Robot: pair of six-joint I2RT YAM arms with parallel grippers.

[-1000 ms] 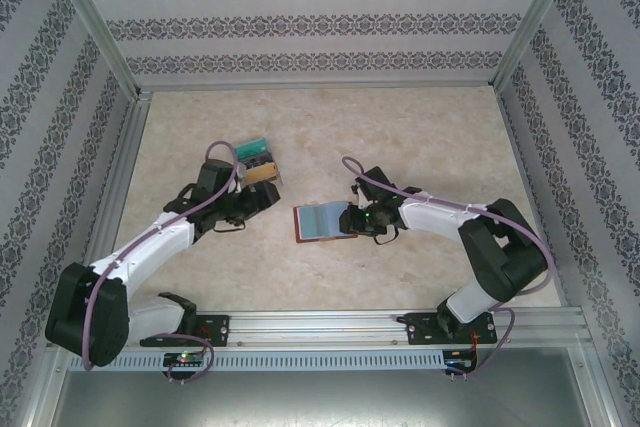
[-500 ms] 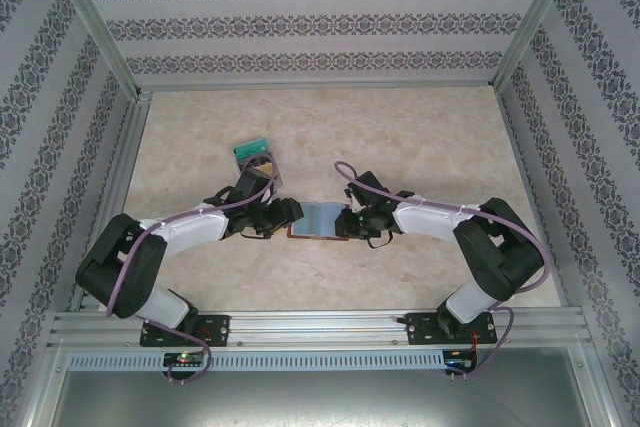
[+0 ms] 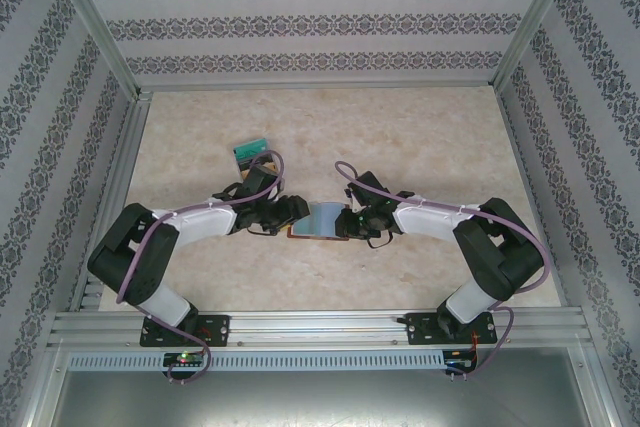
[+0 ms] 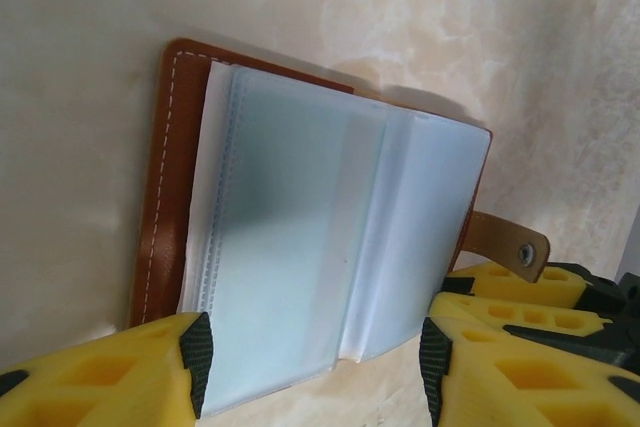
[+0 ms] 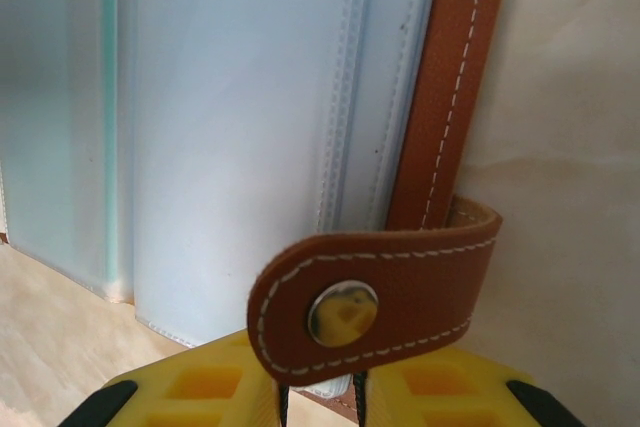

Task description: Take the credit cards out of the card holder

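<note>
Currently right gripper (image 5: 322, 392) clamped on card holder (image 3: 322, 219) by its snap tab (image 5: 375, 297), left gripper (image 4: 315, 367) jaws apart straddling the holder's sleeves (image 4: 300, 247).

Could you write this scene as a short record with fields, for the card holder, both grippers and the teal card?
card holder: open on the table, sleeves facing up
left gripper: open, fingers on either side of the sleeves' edge
right gripper: shut on the card holder beside its snap tab
teal card: on the table, beyond the left gripper, apart from the card holder
</note>
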